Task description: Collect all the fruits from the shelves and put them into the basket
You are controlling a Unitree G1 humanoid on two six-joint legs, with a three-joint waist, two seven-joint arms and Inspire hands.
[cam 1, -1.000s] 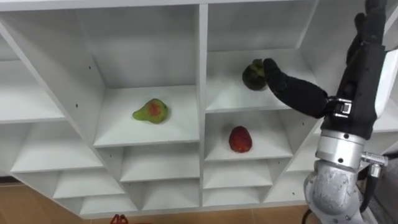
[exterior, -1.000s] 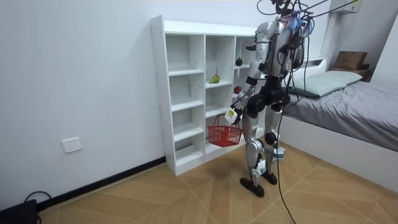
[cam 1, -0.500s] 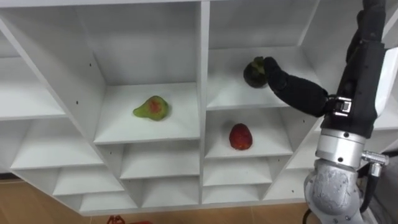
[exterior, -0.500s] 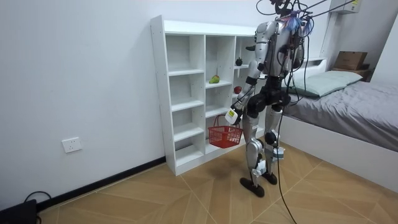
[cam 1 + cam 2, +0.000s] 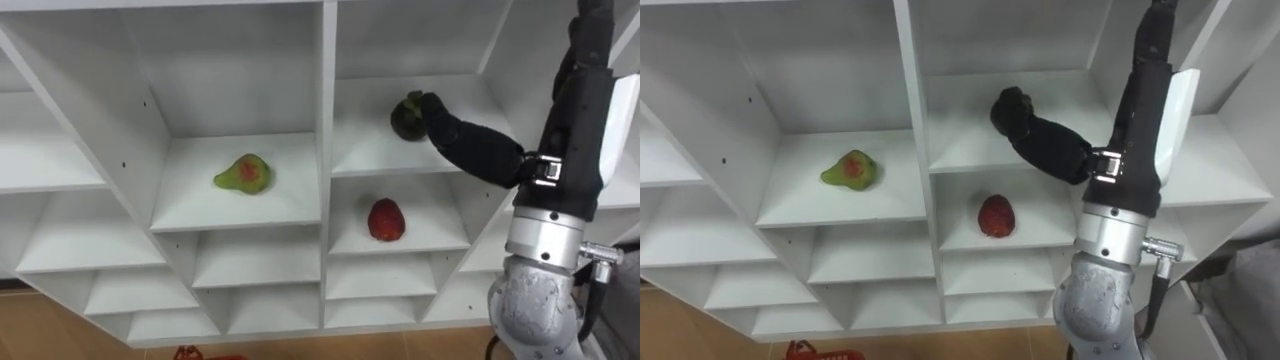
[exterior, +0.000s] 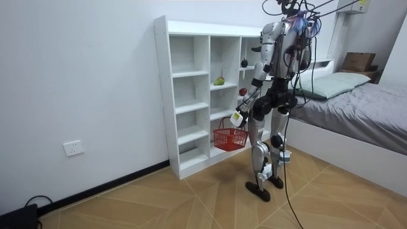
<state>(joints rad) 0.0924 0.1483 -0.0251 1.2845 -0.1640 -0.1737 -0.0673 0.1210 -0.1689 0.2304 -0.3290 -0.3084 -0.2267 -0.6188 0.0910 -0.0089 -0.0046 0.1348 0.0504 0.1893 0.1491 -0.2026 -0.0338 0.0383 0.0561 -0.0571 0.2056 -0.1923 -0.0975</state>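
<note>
I stand close in front of the white closet (image 5: 326, 120), and my right arm comes in from four o'clock and reaches up to the upper compartment right of the middle divider. There my right hand (image 5: 452, 132) meets the dark fruit (image 5: 404, 119), which sits on its shelf at about one o'clock in my view. My thumb tip reaches it from its three o'clock side, my open fingers standing well off to the right. Straight below it, at six o'clock, a red fruit (image 5: 386, 221) lies in the next compartment down. A green pear (image 5: 243, 176) with a red blush lies left of the divider, at nine o'clock from the red fruit. In the room view my left hand (image 6: 236, 117) hangs low by my thigh, closed on the handle of a red basket (image 6: 229, 138).
</note>
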